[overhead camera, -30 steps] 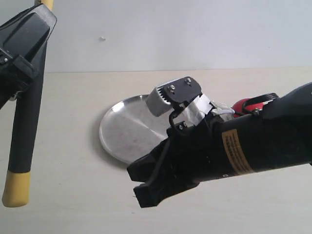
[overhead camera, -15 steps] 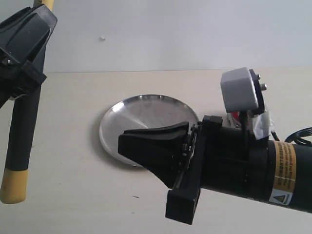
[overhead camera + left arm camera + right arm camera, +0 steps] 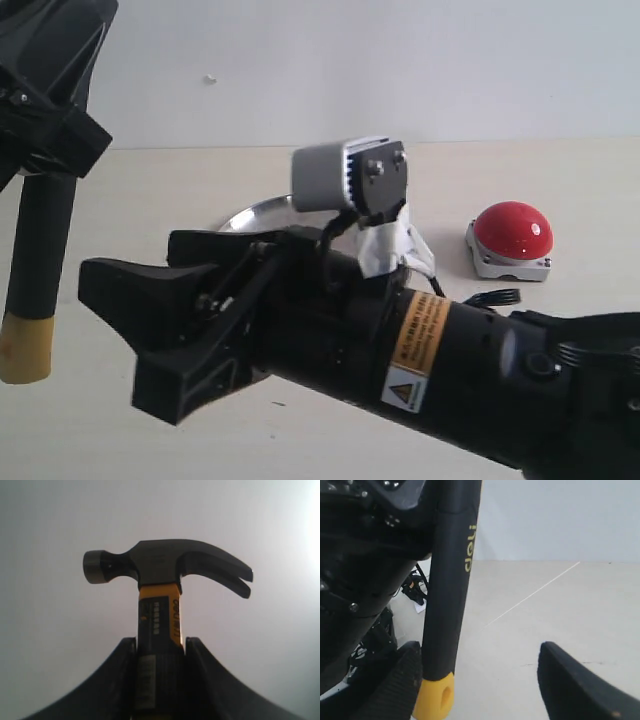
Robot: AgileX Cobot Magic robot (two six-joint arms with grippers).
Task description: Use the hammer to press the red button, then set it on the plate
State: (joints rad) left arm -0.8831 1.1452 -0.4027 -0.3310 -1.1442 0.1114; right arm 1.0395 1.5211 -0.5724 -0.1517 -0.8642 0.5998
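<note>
My left gripper (image 3: 160, 680) grips the hammer (image 3: 40, 250) upright at far left. Within the last second the right gripper (image 3: 130, 330), jaws wide apart, swung left across the plate (image 3: 250, 212), uncovering the red button (image 3: 512, 232) on the right: a handover, I judge. The right wrist view shows the handle (image 3: 447, 605) beyond that gap; only the left wrist view shows the head (image 3: 160, 565).

Plain pale wall (image 3: 420, 70); smooth beige tabletop (image 3: 150, 190) beneath

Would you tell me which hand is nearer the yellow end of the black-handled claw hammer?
Right. The right hand is open beside the yellow end; the left hand grips the hammer near its head.
</note>
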